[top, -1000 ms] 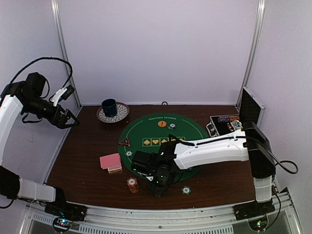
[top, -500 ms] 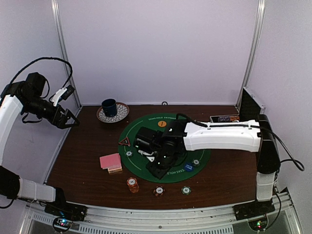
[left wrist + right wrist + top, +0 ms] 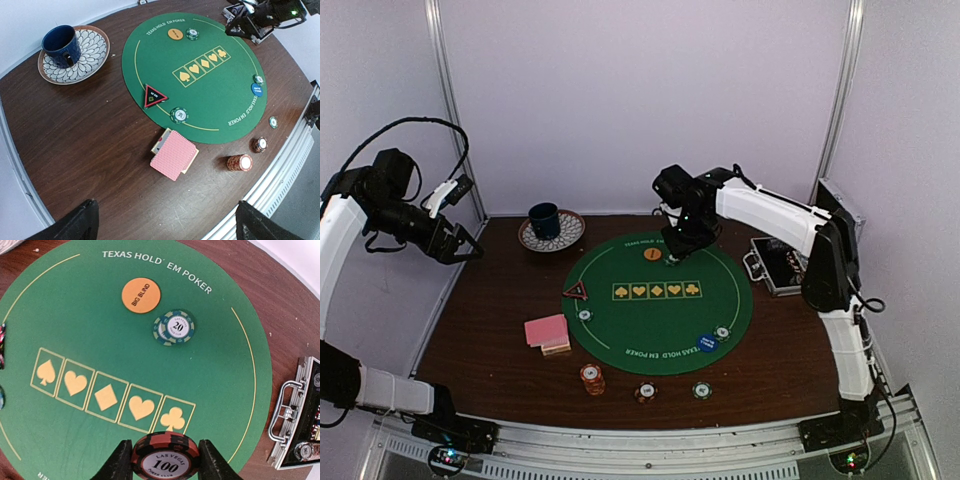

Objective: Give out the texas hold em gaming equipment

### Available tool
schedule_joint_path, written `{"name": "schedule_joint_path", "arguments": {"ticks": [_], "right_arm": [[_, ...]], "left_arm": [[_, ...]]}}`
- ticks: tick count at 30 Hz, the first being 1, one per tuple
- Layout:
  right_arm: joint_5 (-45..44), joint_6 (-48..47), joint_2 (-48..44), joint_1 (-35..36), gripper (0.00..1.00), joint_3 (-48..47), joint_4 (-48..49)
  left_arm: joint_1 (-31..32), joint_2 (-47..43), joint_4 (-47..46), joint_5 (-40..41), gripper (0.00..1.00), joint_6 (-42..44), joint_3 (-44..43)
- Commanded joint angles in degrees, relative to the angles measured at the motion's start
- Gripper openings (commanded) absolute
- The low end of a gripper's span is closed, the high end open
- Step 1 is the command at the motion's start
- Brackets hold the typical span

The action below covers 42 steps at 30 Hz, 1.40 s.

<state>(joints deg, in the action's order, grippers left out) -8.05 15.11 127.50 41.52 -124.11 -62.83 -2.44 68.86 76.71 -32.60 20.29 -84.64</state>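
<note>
My right gripper (image 3: 676, 243) hovers over the far side of the round green poker mat (image 3: 660, 312). It is shut on a red-black "100" chip (image 3: 165, 456). Below it lie the orange Big Blind button (image 3: 141, 295) and a green "20" chip (image 3: 174, 327). My left gripper (image 3: 460, 245) is open and empty, raised high at the left. Pink-backed cards (image 3: 174, 154) lie left of the mat. An orange chip stack (image 3: 239, 162), a red chip (image 3: 259, 144) and a green chip (image 3: 273, 121) sit near the front edge. The blue button (image 3: 256, 89) and black-red triangular marker (image 3: 154, 95) are on the mat.
A dark blue cup (image 3: 544, 218) on a patterned saucer (image 3: 569, 231) stands at the back left. An open metal case (image 3: 775, 262) sits at the right edge of the table. Frame posts rise at the back corners.
My right arm has swung from the table's front edge, across the mat, to its far side. The left arm has not moved.
</note>
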Motion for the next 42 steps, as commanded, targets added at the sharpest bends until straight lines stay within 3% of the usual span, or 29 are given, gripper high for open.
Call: {"name": "schedule_joint_path", "arguments": {"ticks": [1,10,29,31,38,42], "right_arm": [[-1.4,-2.4,7.5,-2.4,0.34,-7.3,-2.0],[1.1,-2.3,13.8,-8.2,0.34,-7.9,1.3],[5.9,-2.7,22.3,-10.8,0.38,-15.9,3.5],[6.2,-2.4,22.7,-10.9,0.41,-16.0,3.2],[7.9,-1.0,21.4,-10.6,0.72,-13.8,3.0],[7.9,-0.8,19.5,-10.1,0.77,-13.1,3.1]], "left_arm": [[-0.4,-0.6,0.0,-0.8,0.98,0.9,0.1],[-0.4,0.5,0.0,-0.8,0.98,1.3,-0.1],[-0.4,3.2,0.0,-1.4,0.97,1.5,-0.7],[-0.4,3.3,-0.3,-1.3,0.97,1.7,-0.2],[-0.4,4.0,-1.0,-1.2,0.98,1.2,-0.4],[-0.4,4.0,-0.5,-1.2,0.98,1.0,-1.4]]}}
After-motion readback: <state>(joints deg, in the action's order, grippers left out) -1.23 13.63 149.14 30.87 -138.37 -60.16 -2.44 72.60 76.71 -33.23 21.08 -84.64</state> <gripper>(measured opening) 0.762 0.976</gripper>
